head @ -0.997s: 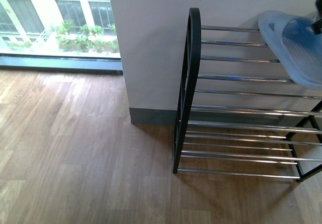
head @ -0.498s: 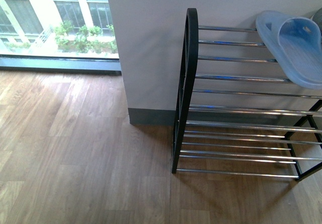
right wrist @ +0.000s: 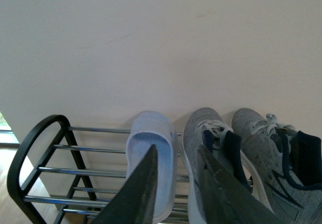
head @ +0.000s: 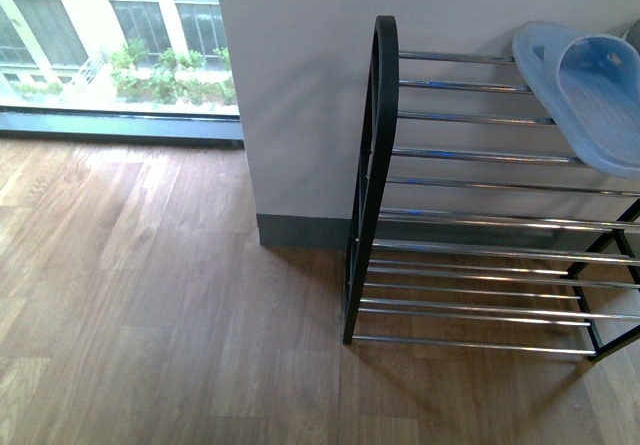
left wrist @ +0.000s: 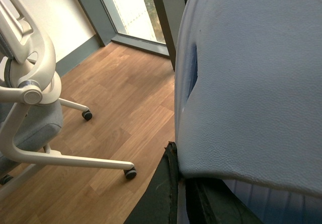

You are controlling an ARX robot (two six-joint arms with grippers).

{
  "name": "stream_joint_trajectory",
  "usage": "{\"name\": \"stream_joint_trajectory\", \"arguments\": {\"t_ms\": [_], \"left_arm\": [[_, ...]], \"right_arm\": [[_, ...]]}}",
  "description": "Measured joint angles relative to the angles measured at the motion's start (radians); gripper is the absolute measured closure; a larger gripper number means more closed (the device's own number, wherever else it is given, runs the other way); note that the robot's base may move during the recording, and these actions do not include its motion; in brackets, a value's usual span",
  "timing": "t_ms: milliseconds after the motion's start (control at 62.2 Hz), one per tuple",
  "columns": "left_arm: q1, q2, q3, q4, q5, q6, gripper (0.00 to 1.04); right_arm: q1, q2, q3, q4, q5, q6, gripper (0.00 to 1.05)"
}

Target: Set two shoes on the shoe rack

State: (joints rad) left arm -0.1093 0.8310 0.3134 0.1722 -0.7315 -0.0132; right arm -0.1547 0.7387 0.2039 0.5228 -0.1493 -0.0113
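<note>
The black shoe rack [head: 370,165] stands against the white wall at the right. One pale blue slide [head: 585,95] lies on its top bars. In the right wrist view the rack [right wrist: 30,143] holds that slide [right wrist: 148,128] with two grey sneakers [right wrist: 209,133] [right wrist: 261,133] side by side next to it. My right gripper [right wrist: 177,151] is shut and empty, held apart from the shoes, in line with the gap between slide and sneaker. My left gripper [left wrist: 178,158] is shut on the second pale blue slide [left wrist: 251,83], held above the wooden floor. Neither gripper shows in the front view.
A white office chair on castors [left wrist: 30,83] stands on the wooden floor near the held slide. A window [head: 110,45] and a white wall corner with a grey skirting [head: 300,230] lie left of the rack. The rack's lower tiers [head: 470,295] show bare bars.
A dark gripper part at the front view's top right edge, next to the slide on the rack, has left the view. The slide on the rack has stayed in place.
</note>
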Motion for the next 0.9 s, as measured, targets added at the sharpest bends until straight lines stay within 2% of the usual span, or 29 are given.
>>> {"name": "stream_joint_trajectory", "arguments": {"t_ms": [273, 322, 418, 900], "left_arm": [[0.000, 0.000, 0.000, 0.000, 0.000, 0.000, 1.03], [0.000, 0.000, 0.000, 0.000, 0.000, 0.000, 1.03], [0.000, 0.000, 0.000, 0.000, 0.000, 0.000, 1.03], [0.000, 0.000, 0.000, 0.000, 0.000, 0.000, 1.03]], "right_arm": [[0.060, -0.121, -0.084, -0.032, 0.061, 0.000, 1.03], [0.103, -0.146, -0.097, -0.047, 0.127, 0.001, 1.03], [0.146, -0.190, -0.118, -0.069, 0.138, 0.000, 1.03], [0.151, -0.396, -0.185, -0.181, 0.150, 0.001, 1.03]]}}
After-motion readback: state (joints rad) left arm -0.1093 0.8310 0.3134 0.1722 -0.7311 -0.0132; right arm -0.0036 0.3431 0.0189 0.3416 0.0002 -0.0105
